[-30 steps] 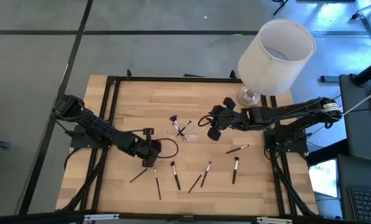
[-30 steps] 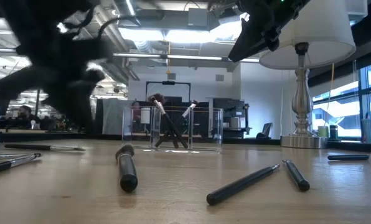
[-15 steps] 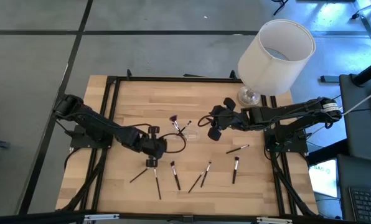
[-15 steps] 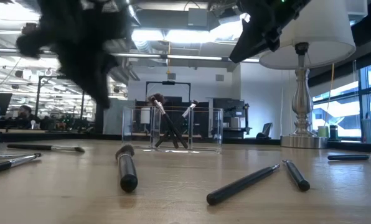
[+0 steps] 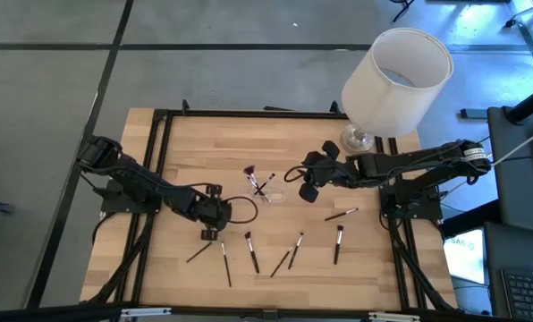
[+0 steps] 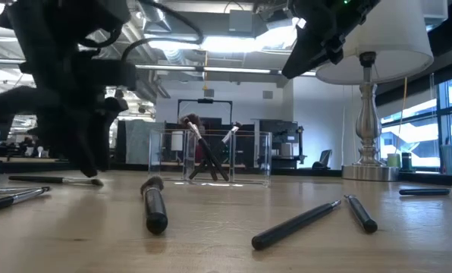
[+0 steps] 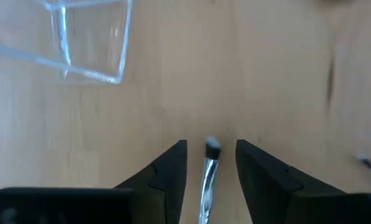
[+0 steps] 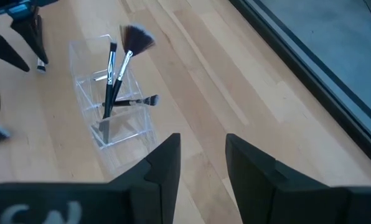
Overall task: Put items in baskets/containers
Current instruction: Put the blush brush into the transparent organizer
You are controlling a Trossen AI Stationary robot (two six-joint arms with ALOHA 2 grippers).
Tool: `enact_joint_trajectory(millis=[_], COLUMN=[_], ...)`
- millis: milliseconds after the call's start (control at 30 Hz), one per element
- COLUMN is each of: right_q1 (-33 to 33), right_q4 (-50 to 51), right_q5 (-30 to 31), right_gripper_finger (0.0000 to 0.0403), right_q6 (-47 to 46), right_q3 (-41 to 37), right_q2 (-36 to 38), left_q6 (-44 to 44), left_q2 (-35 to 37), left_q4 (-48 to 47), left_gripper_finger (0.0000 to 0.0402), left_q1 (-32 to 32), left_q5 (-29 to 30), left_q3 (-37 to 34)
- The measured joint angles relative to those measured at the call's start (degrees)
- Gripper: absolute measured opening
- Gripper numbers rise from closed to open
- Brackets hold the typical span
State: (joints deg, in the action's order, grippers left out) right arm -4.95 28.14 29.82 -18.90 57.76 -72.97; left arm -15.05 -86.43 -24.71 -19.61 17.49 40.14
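1. The left gripper (image 7: pixel 211 163) hung low over the table (image 5: pixel 186 143), fingers spread, a thin brush (image 7: pixel 208 174) lying between them, untouched.
2. The clear cup (image 5: pixel 265 188) stood just beyond, holding three brushes (image 8: pixel 118 68).
3. The right gripper (image 8: pixel 202 158) hovered beside the cup, fingers parted, empty.

A clear plastic holder (image 5: pixel 265 188) stands upright mid-counter with three brushes (image 8: pixel 118 68) leaning inside — seven more dark brushes (image 5: pixel 251 252) lie scattered nearby.
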Motion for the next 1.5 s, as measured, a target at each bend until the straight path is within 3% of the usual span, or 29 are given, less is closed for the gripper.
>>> enact_joint_trajectory(millis=[233,533,733,1067,1300,1500], right_q1=[0.00,0.00,0.00,0.00,0.00,0.00], right_q4=[0.02,0.02,0.02,0.02,-0.43,0.64], right_q5=[-0.03,-0.04,-0.04,-0.07,-0.06,-1.51], right_gripper_finger=[0.0127,0.0127,0.0127,0.0127,0.0127,0.0127], right_q6=[0.04,0.20,0.13,0.01,-0.53,-0.52], right_q3=[0.00,0.00,0.00,0.00,0.00,0.00], right_q2=[0.00,0.00,0.00,-0.01,-0.01,0.00], left_q6=[-0.28,0.20,0.82,6.75,16.67,14.46], left_q2=[-0.63,-1.50,-1.20,3.73,6.26,3.33], left_q4=[3.23,5.63,5.18,6.46,23.99,30.96], left_gripper_finger=[0.0099,0.0010,0.0010,0.0007,0.0009,0.0013], left_q1=[0.22,0.21,0.34,0.30,1.99,8.81], left_q5=[-0.07,0.93,10.27,18.53,32.49,23.65], left_q3=[-2.68,-2.75,-1.44,11.66,13.28,13.17])
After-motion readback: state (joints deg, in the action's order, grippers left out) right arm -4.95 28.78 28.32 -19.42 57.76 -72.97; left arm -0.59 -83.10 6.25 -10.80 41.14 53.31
